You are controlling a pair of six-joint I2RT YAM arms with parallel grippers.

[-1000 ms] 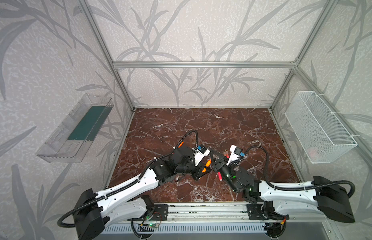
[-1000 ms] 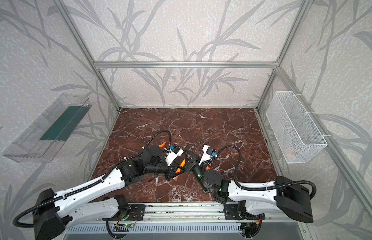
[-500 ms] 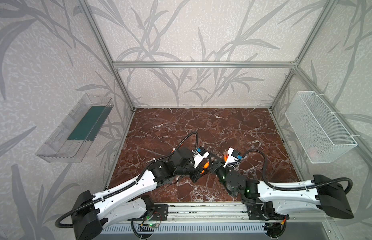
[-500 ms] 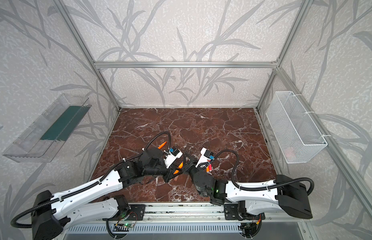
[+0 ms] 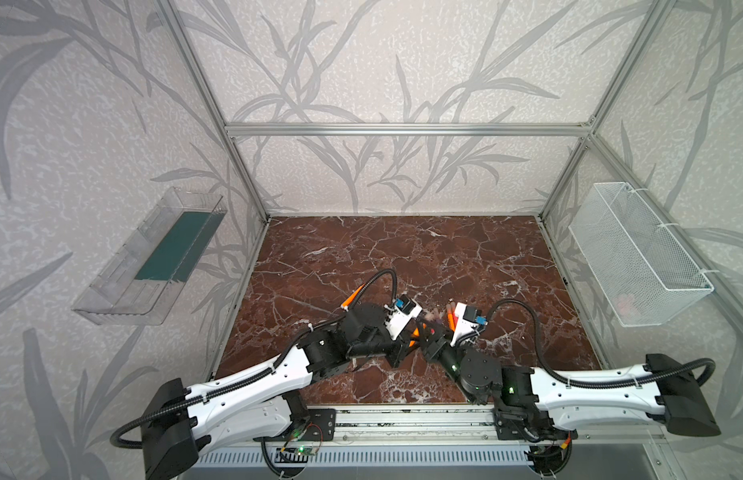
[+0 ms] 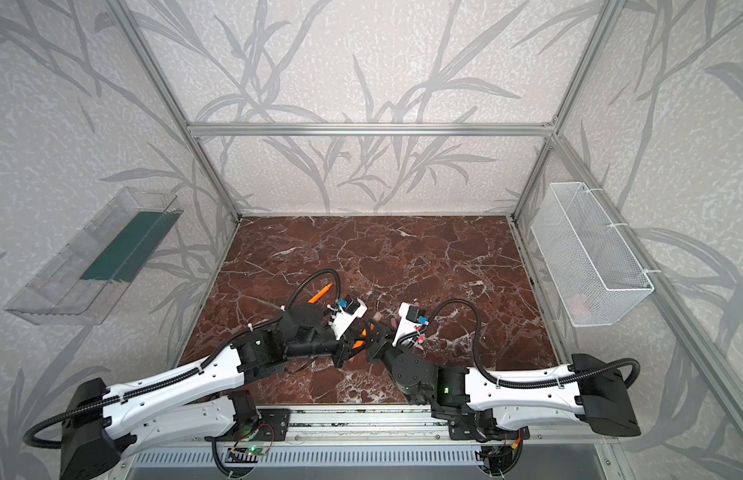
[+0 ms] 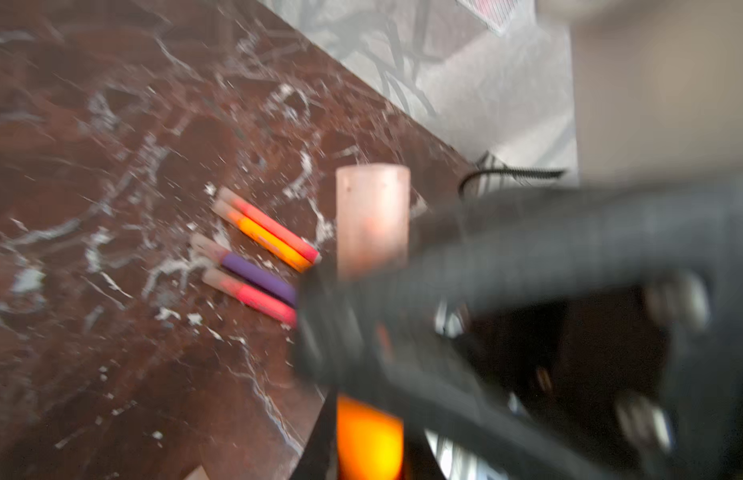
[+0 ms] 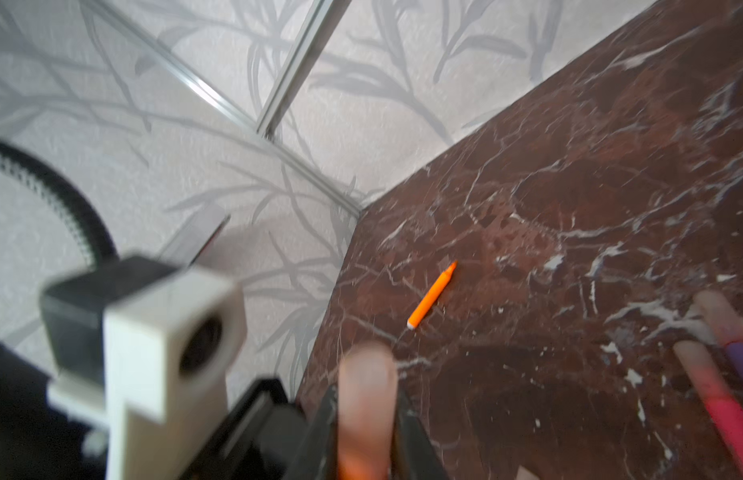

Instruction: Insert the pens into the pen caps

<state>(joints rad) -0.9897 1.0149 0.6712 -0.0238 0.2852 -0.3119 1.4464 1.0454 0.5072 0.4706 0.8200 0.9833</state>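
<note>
Nearest, at the lower centre of both top views, the two arms meet nose to nose above the marble tabletop (image 5: 403, 249). The left gripper (image 5: 411, 338) is pressed together on the held orange pen (image 7: 370, 440), whose barrel fills the bottom edge of the left wrist view. The right gripper (image 8: 366, 415) pinches the pen cap (image 7: 372, 220), with its dark jaws lying against both sides of the translucent pinkish tube, though blur hides how firmly. Pen and cap look lined up end to end, and a faint orange tint low in the cap suggests the tip has entered; how deep is unclear. Just beyond, in the middle of the left wrist view, four capped pens (image 7: 257, 274) lie on the marble in two touching pairs, red-pink with orange and purple with red-pink. Farther off, toward the upper left of the marble in both top views, the loose orange pen (image 6: 320, 294) lies flat and uncapped, well apart from the rest. These pens are probably light, stiff and smooth, so they may roll or slide in a pinch. The barrel is best gripped across its middle, square to the jaws. The cap is small and thin-walled and likely to tilt, so it is best held toward its closed end, leaving the mouth free.
</note>
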